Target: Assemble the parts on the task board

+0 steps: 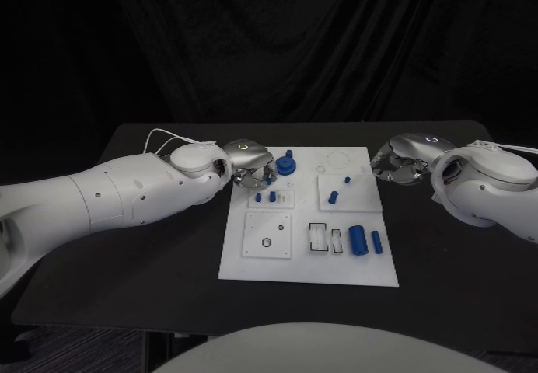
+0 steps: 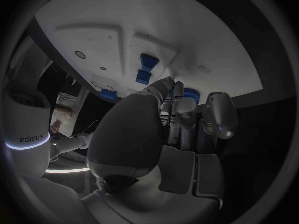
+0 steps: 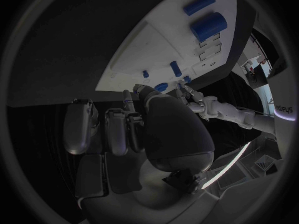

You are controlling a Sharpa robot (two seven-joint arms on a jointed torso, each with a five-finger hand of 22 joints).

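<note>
Lying in the middle of the black table (image 1: pixel 134 264), the white board (image 1: pixel 309 268) serves as the landmark for all placements. Left hand (image 1: pixel 251 165) sits over the board's far left corner, its fingers (image 2: pixel 219 115) curled down beside a blue gear-like part (image 1: pixel 288 165) standing at the far edge; whether the fingers actually grasp this part cannot be told. Two small blue pegs (image 1: pixel 264 197) stand in a raised plate just nearer than the hand. Right hand (image 1: pixel 400 159) hovers off the board's far right corner, over the table, fingers (image 3: pixel 79 127) bent inward with nothing visible between them. Two more blue pegs (image 1: pixel 339 191) stand in a plate right of the board's centre. A large blue cylinder (image 1: pixel 358 239) and a thinner blue rod (image 1: pixel 377 242) lie side by side near the board's right edge, next to a black-outlined slot (image 1: pixel 319 238). A plate with an oval hole (image 1: pixel 267 242) sits on the board's near left part.
</note>
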